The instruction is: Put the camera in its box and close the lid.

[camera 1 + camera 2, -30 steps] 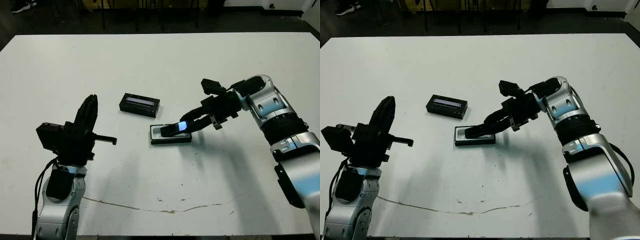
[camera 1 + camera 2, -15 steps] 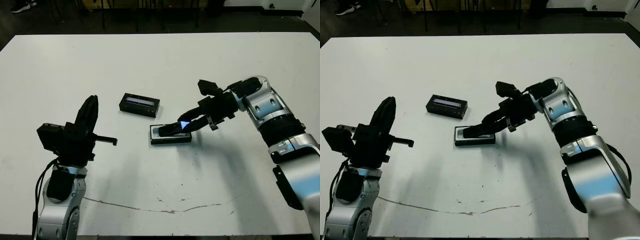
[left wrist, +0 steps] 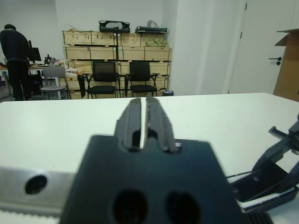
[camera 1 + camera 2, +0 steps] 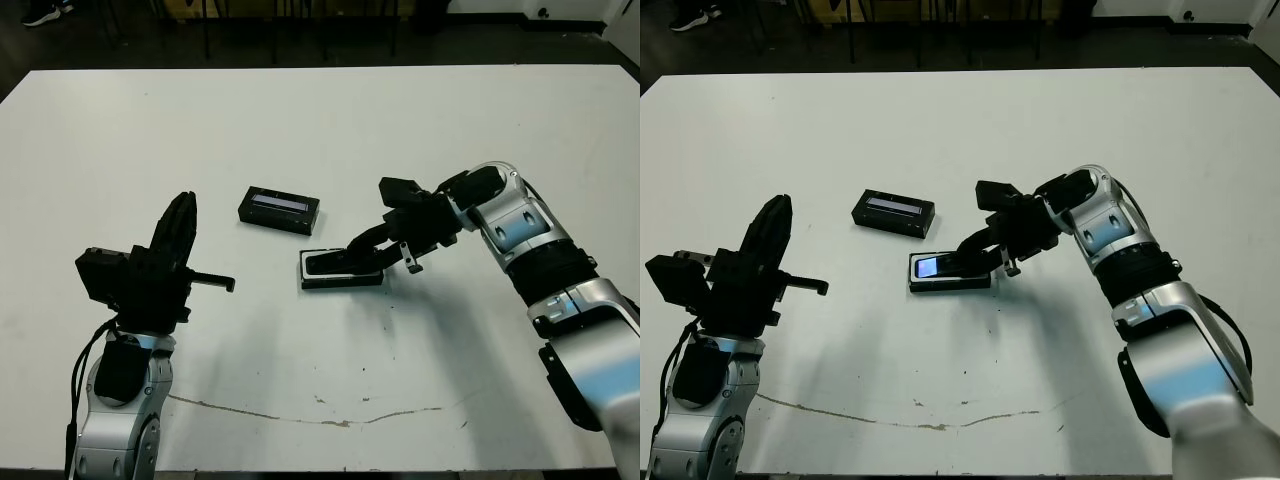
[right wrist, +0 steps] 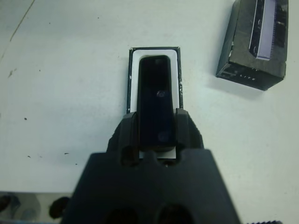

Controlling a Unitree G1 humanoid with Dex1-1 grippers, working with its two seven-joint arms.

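- The left gripper (image 4: 222, 283) is being held raised over the bare near-left part of the white table (image 4: 120, 130), well apart from every task item; its fingers (image 3: 145, 116) are pressed together on nothing. It is judged to be parked there so the centre stays free for the other arm.
- The lid (image 4: 279, 209), black with a pale glossy strip, is lying just beyond the box and slightly to its left, apart from it and untouched. It is likely being kept close by for the closing step, which is not yet done.
- The box (image 4: 948, 283), a shallow black tray with white lining, is lying flat near the table's middle.
- The camera (image 5: 155, 107) is being pinched along its long sides by the right gripper (image 5: 156, 133) and lined up lengthwise over the white lining, its dark glossy face catching the light at the end away from the gripper. Whether it is fully seated cannot be told.
- The side grip is judged to leave the camera's far end free to enter the tray first.
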